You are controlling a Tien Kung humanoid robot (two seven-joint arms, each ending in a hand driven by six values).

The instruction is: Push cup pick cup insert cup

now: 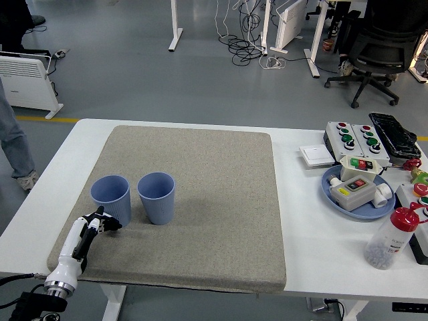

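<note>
Two blue cups stand upright on the grey mat (221, 194), side by side at its left. The left cup (111, 199) is a short gap from the right cup (156, 197). My left hand (100, 223) reaches in from the lower left corner, its black fingertips touching the lower left side of the left cup. The fingers are loosely extended and hold nothing. My right hand is out of view.
At the table's right stand a blue plate (357, 192) with switch boxes, button boxes (356, 137), a white switch (315, 156) and a red-capped bottle (391, 237). A person's leg (15, 144) shows at the left edge, beyond the table.
</note>
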